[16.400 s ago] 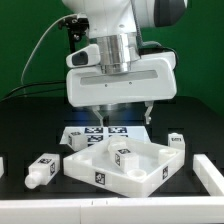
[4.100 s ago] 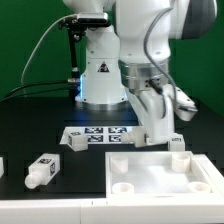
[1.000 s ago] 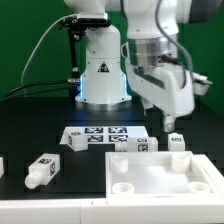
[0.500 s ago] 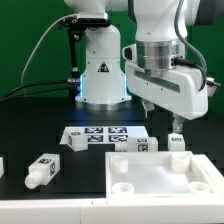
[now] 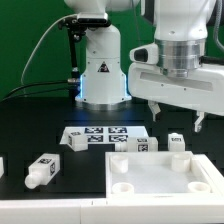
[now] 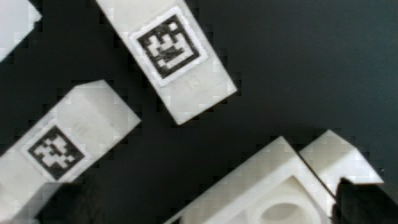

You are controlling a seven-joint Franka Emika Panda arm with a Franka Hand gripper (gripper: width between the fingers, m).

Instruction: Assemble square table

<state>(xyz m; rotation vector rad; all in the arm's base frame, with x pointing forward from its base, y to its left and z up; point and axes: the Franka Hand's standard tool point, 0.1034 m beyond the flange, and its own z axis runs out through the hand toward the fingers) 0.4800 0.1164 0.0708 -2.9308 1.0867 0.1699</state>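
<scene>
The square table's white top (image 5: 165,178), a slab with round corner holes, lies flat at the front of the exterior view's right. Just behind it sit two short white tagged legs (image 5: 145,145) (image 5: 177,143). A third leg (image 5: 42,170) lies alone at the exterior view's left. My gripper (image 5: 176,120) hangs open above the slab's back edge and these two legs, touching nothing. In the wrist view two tagged legs (image 6: 169,55) (image 6: 63,145) lie on the black table, and a corner of the top (image 6: 267,190) with a hole shows between my dark fingertips (image 6: 365,200); the gripper (image 6: 214,212) is empty.
The marker board (image 5: 98,136) lies flat behind the slab, towards the middle. The white robot base (image 5: 100,70) stands at the back with black cables to its left. A small white piece (image 5: 2,165) shows at the exterior view's left edge.
The gripper has swung towards the exterior view's right and turned its broad face to the camera, staying open and empty. The slab has turned square, and the leg that lay on it now lies behind it.
</scene>
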